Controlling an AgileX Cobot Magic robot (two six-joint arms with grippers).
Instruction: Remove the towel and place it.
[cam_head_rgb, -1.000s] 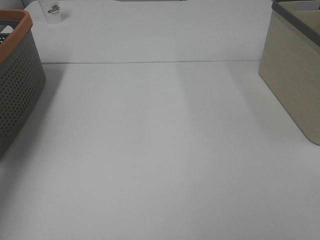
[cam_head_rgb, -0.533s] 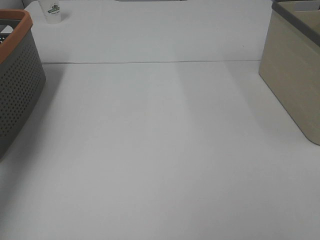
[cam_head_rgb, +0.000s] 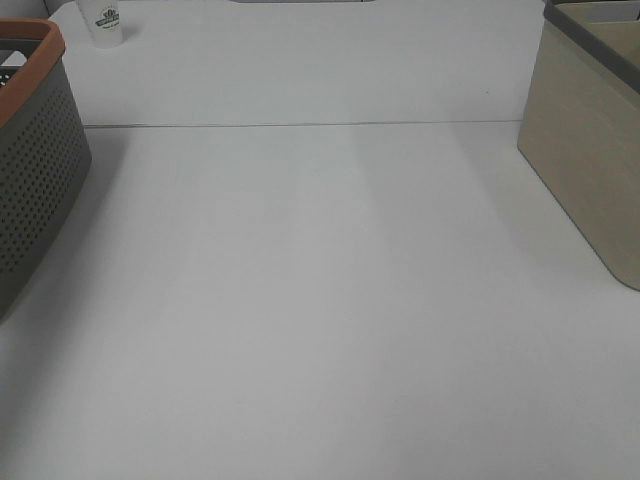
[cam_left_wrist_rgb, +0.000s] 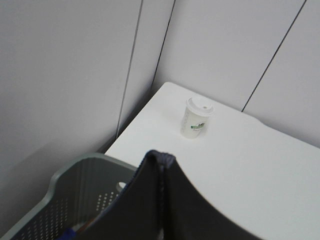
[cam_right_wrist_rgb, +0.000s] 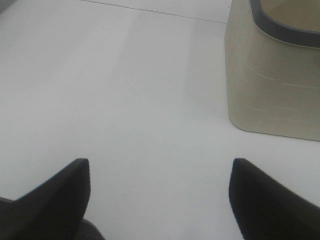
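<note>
Towel not visible anywhere; likely down inside grey basket (cam_head_rgb: 40, 170) at 9 o'clock. Left gripper (cam_left_wrist_rgb: 161, 160) poised over it, fingers pressed together, nothing seen pinched. Right gripper (cam_right_wrist_rgb: 160, 175) spread wide over bare table (cam_head_rgb: 320, 300); beige bin (cam_head_rgb: 590, 140) at 3 o'clock, probably drop spot.

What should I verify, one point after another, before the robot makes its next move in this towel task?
1. Towel found: cannot tell. No view shows it clearly; only a bluish bit lies inside the grey basket.
2. Left gripper ready to grasp: not ok. Its fingers are shut together, near the basket's rim.
3. Right gripper ready: ok. It is open and holds nothing.
4. Beige bin out of the right gripper's way: ok, it stands apart from it.
5. Paper cup safe: ok, upright and apart from the basket.
</note>
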